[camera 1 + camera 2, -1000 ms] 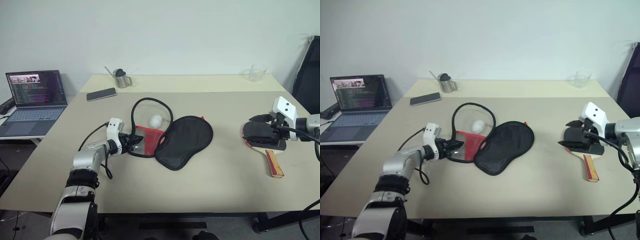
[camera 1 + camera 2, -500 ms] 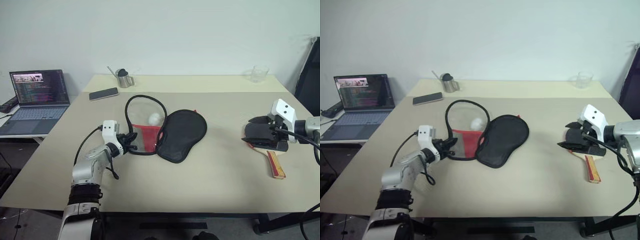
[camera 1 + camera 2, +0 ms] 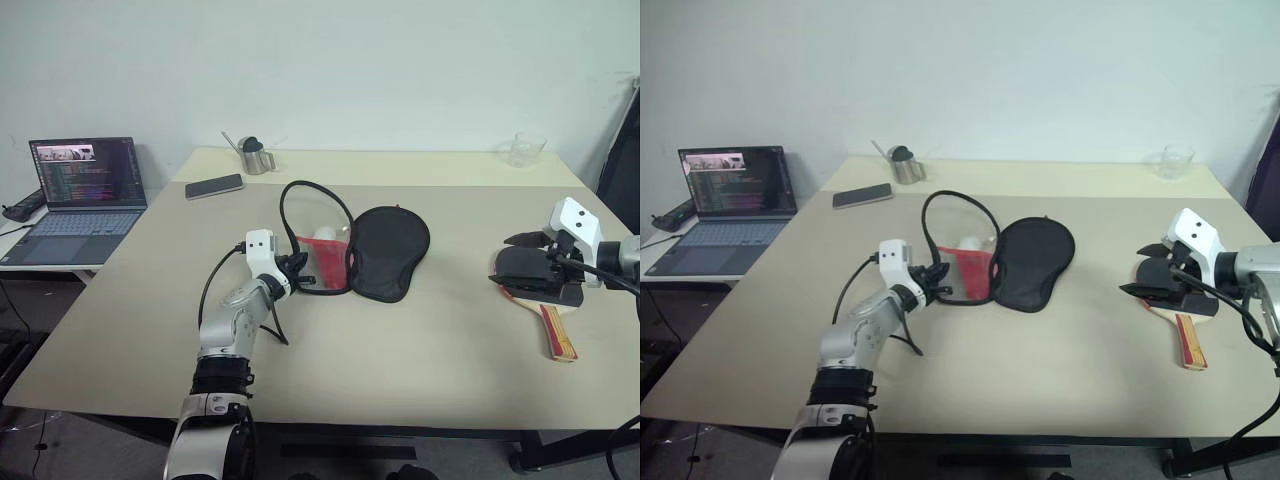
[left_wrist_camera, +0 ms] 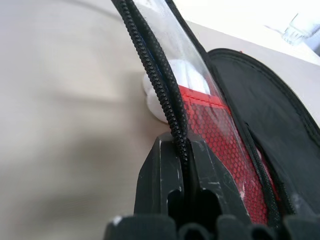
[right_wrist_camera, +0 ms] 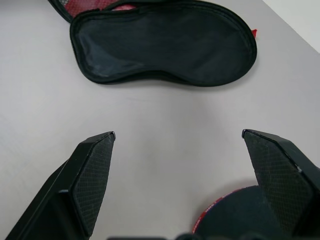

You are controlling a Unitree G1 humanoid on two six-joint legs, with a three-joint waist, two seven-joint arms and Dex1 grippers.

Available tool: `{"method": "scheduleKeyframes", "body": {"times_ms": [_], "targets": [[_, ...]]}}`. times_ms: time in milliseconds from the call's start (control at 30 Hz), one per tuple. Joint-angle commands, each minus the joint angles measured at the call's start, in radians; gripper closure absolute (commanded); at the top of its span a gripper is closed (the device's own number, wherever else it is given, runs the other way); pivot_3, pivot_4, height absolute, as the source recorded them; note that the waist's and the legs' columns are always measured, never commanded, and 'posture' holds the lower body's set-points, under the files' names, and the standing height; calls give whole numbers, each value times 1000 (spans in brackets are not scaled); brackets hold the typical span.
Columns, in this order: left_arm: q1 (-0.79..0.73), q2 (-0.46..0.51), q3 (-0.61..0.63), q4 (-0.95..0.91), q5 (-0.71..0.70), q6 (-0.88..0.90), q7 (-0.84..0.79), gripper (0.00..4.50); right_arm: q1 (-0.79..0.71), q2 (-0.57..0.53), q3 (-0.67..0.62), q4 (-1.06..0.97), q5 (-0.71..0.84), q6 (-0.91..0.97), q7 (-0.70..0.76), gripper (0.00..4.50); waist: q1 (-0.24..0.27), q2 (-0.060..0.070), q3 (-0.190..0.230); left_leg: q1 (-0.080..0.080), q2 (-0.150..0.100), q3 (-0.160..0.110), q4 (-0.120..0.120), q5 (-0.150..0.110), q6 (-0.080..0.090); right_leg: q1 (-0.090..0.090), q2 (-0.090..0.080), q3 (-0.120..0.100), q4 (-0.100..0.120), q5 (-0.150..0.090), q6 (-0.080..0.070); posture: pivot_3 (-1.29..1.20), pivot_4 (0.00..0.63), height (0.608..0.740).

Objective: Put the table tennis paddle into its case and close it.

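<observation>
Near the case: my left hand is clamping its two fingers together on the black zipper rim, at the case's left edge.
Case: the case is lying open around the middle of the surface, its black flap spread flat to the right, its clear and red mesh half tilting up from my grip.
Inside the case: white table tennis balls are sitting behind the clear panel, just above the red mesh.
Right of the case: my right hand is hovering well apart from it, fingers standing wide apart, gripping nothing.
Paddle: the table tennis paddle is lying flat on the surface directly under my right hand, far to the right of the case, its handle pointing toward the near edge.
Behind the case: a phone and a metal cup are sitting to the back left, a clear glass to the back right.
Far left of the case: a laptop is standing open beside the surface.
</observation>
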Motion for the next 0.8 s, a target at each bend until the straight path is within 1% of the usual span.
{"method": "scheduleKeyframes", "body": {"times_ms": [33, 300, 567, 800], "targets": [[-39, -18, 5, -23, 4, -39, 45, 4462, -4, -26, -42, -31, 16, 4, -8, 0, 1, 0, 0, 0, 0, 0, 0, 0, 0, 0, 0, 0, 0, 0, 0, 0, 150, 740], [-81, -75, 12, 26, 32, -97, 168, 4462, -7, -18, -28, -32, 23, 2, -15, 0, 2, 0, 0, 0, 0, 0, 0, 0, 0, 0, 0, 0, 0, 0, 0, 0, 150, 740], [-77, -126, -2, 28, 30, -94, 203, 4462, -5, -21, -26, -33, 24, -2, -13, 0, 2, 0, 0, 0, 0, 0, 0, 0, 0, 0, 0, 0, 0, 0, 0, 0, 150, 740], [-79, -176, -49, 15, 33, -70, 179, 4462, -13, -20, -21, -35, 23, 2, -14, 0, 9, -1, 0, 0, 0, 0, 0, 0, 0, 0, 0, 0, -1, 0, 0, 0, 150, 740]]}}
